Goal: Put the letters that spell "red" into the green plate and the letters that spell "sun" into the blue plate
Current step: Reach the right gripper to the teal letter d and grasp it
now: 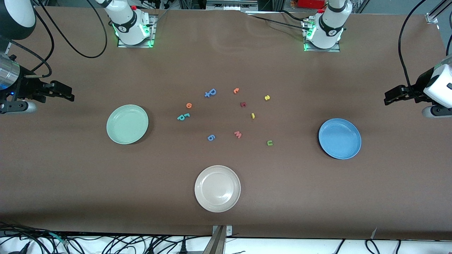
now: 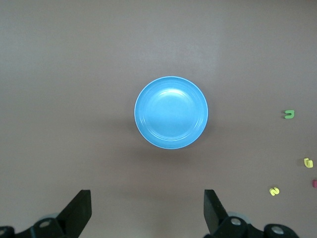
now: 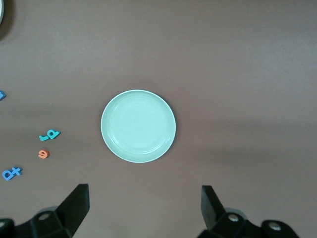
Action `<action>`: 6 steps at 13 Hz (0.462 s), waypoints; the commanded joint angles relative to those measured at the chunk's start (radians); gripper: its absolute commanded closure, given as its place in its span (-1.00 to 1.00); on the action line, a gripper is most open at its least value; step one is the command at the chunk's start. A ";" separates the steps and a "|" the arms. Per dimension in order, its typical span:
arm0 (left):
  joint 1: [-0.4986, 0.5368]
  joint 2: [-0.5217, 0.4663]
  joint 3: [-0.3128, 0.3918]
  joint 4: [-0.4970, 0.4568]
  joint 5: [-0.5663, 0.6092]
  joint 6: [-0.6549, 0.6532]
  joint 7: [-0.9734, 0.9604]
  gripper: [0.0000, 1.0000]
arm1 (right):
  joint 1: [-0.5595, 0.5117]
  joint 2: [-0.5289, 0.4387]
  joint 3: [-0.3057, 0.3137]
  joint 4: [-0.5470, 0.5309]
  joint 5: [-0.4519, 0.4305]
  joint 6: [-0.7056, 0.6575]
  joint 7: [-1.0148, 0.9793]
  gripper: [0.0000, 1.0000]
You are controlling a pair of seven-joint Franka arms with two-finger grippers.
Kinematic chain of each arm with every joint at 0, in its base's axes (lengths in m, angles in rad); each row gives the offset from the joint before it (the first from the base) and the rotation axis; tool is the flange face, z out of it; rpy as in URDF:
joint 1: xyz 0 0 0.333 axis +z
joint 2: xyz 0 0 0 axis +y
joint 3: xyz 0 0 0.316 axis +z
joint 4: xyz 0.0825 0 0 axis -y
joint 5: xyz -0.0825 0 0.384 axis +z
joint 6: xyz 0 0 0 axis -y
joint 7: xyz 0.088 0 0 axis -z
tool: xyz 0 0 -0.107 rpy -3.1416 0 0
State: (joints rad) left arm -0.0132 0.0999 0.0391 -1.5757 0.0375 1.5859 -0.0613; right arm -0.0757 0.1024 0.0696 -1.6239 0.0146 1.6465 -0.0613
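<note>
Still nothing sorted: green plate [image 1: 127, 124] and blue plate [image 1: 339, 138] both empty, all letters loose mid-tabletop between them. Teal pair [image 1: 183, 116] and orange "e" [image 1: 189, 105] lie toward green plate; green "u" [image 1: 269, 143], yellow "s" [image 1: 267, 97], yellow bar [image 1: 253, 115] toward blue plate. Right gripper [image 1: 65, 92] and left gripper [image 1: 392, 97] hang at table ends, fingers spread, empty. Next move likely: reach in, descend on one small letter, pinch precisely.
</note>
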 commanded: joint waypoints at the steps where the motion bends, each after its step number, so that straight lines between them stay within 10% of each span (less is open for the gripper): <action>1: -0.004 0.012 0.004 0.028 -0.015 -0.015 -0.002 -1.00 | -0.001 0.020 0.001 0.010 -0.016 -0.008 -0.005 -1.00; 6: -0.001 0.012 0.004 0.028 -0.015 -0.015 -0.002 -1.00 | 0.074 0.016 0.004 0.007 -0.016 -0.011 0.168 -1.00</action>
State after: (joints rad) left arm -0.0132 0.1000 0.0392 -1.5757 0.0375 1.5859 -0.0613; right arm -0.0584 0.1239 0.0712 -1.6238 0.0144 1.6465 0.0080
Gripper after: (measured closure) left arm 0.000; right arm 0.000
